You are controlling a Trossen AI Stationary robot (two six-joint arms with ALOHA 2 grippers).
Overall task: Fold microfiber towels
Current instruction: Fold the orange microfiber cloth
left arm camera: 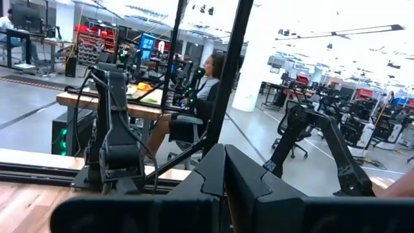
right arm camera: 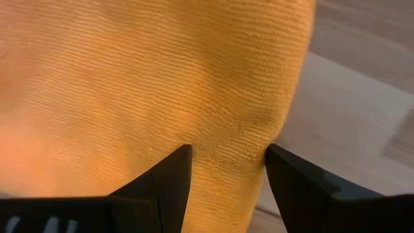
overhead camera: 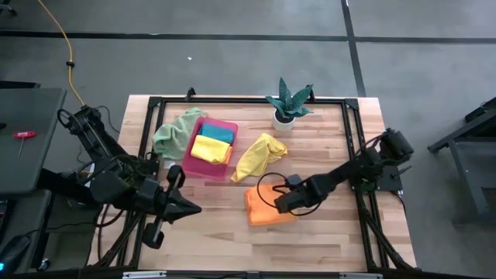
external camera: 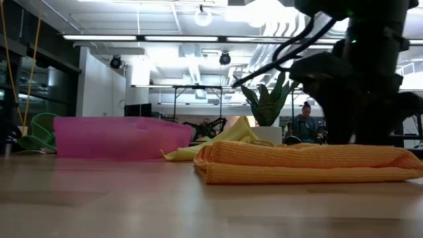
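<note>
An orange towel [overhead camera: 263, 211], folded into several layers, lies flat on the table in front of centre; it also shows in the low view [external camera: 304, 163]. My right gripper [overhead camera: 279, 204] reaches over it from the right and is part open around its cloth [right arm camera: 129, 77]. My left gripper [overhead camera: 188, 208] is shut and empty, above the table's near left part. A crumpled yellow towel [overhead camera: 260, 155] lies on the table. A second yellow towel [overhead camera: 209, 149] and a teal one [overhead camera: 220, 133] lie in the pink tray [overhead camera: 226, 166]. A pale green towel [overhead camera: 175, 133] lies beside the tray's left side. My right gripper has a ridge of the orange towel's top [right arm camera: 226, 165] between its two fingers [right arm camera: 173, 171], close to one edge of the towel. The fingers slant down from the table's right side. The towel lies on the table; how many layers are between the fingers, I cannot tell.
A potted plant [overhead camera: 285, 108] stands at the far edge, right of centre. A black frame [overhead camera: 232, 101] runs along the table's far and side edges. Bare wood [overhead camera: 325, 240] lies in front of and to the right of the orange towel.
</note>
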